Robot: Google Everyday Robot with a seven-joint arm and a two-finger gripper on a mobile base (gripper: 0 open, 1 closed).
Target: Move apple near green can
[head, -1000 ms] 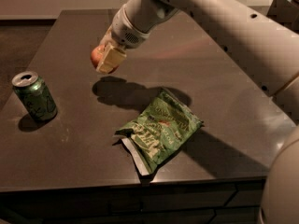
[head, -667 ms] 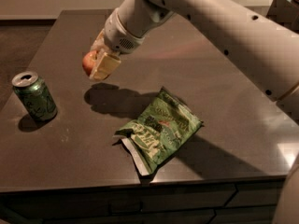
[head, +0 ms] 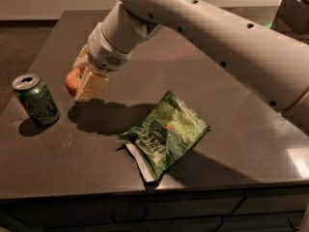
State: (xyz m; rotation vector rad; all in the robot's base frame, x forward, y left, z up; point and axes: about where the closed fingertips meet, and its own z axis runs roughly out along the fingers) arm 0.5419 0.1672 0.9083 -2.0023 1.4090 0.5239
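Note:
The green can stands upright on the dark table near its left edge. The red-orange apple is held between my gripper's cream fingers, low over the table. My gripper is shut on the apple, a short way right of the can and not touching it. The fingers hide the apple's right side. My white arm reaches in from the upper right.
A crinkled green chip bag lies flat right of centre, near the table's front edge. The floor shows beyond the table's left edge. A pale wall runs along the back.
My gripper has carried the apple leftward and down toward the green can. The can and the chip bag have not moved.

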